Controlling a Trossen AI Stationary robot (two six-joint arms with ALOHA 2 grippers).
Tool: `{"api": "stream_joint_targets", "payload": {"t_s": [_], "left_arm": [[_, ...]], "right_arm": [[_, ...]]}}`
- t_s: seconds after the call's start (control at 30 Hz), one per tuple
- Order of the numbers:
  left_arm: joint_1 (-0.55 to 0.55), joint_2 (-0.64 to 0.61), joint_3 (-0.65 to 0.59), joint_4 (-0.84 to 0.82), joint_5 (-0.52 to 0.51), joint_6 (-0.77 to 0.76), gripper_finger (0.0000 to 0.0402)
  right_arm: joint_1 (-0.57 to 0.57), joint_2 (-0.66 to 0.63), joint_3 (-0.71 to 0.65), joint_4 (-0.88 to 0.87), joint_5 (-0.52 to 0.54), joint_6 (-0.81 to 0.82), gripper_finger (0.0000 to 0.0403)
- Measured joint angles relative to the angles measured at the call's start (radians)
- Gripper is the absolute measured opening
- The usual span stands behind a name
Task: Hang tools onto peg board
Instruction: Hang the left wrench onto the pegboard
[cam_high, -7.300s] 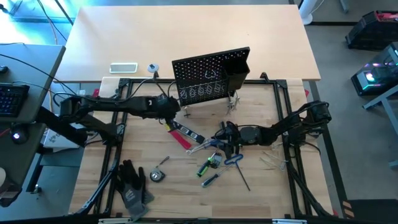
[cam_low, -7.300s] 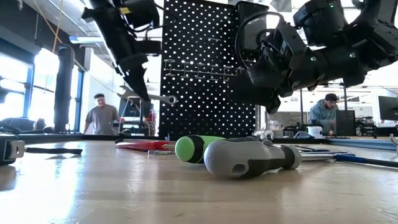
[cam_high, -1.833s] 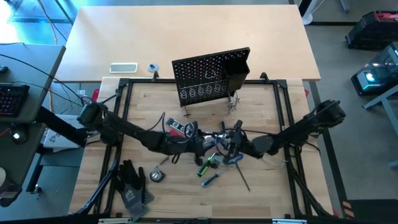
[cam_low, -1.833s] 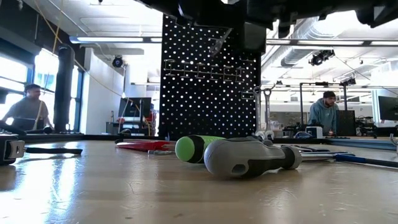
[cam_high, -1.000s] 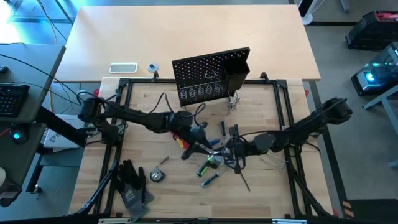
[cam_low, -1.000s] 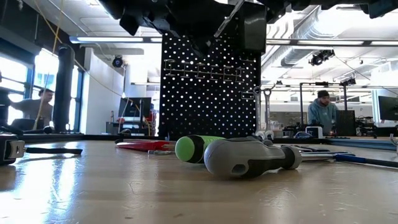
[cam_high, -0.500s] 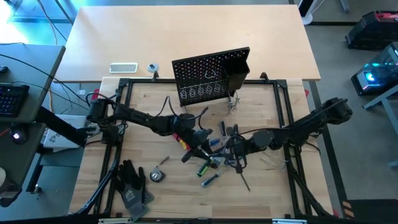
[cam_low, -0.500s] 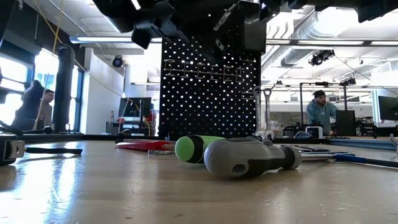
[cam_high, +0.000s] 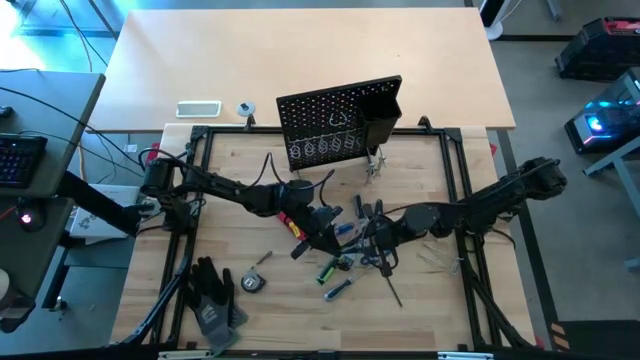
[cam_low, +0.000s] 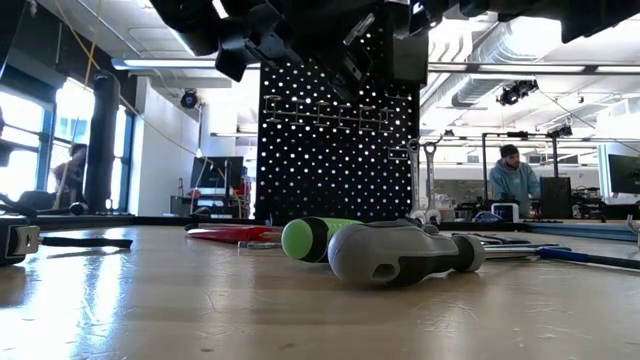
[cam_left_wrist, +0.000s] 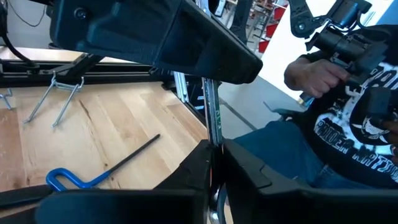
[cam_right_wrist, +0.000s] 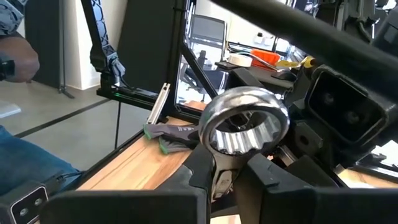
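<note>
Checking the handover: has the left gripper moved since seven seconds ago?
Yes. The left gripper has gone from near the peg board toward the table's middle.

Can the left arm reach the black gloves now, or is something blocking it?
Probably not right away. The left gripper is shut on a wrench that the right gripper also holds. The gloves lie apart from the other tools, nothing covering them.

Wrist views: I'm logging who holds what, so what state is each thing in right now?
left tool: shut on the silver wrench.
right tool: shut on the silver wrench, below its ring end.
silver wrench: off the table, held by both tools.
peg board: upright.
blue-handled hex key: lying on the table.
</note>
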Motion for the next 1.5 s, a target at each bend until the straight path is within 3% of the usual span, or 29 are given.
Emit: {"api": "stream_joint_targets", "payload": {"t_s": [0.27,0.47,0.77,0.97,1.1,1.33,1.5], "left_arm": [[-0.001,0.0,0.0,0.019,-0.024,0.024,0.0045],[-0.001,0.0,0.0,0.019,-0.05,0.036,0.0008],[-0.004,0.001,0.001,-0.03,-0.101,0.085,0.0003],[-0.006,0.002,0.001,-0.017,-0.166,0.13,0.0001],[-0.015,0.001,0.001,-0.001,-0.274,0.175,0.0001],[-0.042,0.001,0.001,0.034,-0.493,0.258,0.0001],[-0.044,0.011,0.002,0.113,-0.532,0.263,0.0001]], "right_arm": [[-0.002,0.0,0.0,0.008,0.007,-0.007,0.003],[-0.003,0.0,0.0,0.008,0.016,-0.009,0.0037],[-0.002,0.0,0.001,-0.066,0.056,0.022,0.005],[0.022,0.0,0.001,-0.126,0.173,0.045,0.0107],[0.047,-0.044,0.0,-0.205,0.307,0.058,0.0143],[0.13,-0.196,0.0,-0.421,0.53,0.084,0.0154],[0.175,-0.299,0.0,-0.627,0.622,0.178,0.0154]]}}
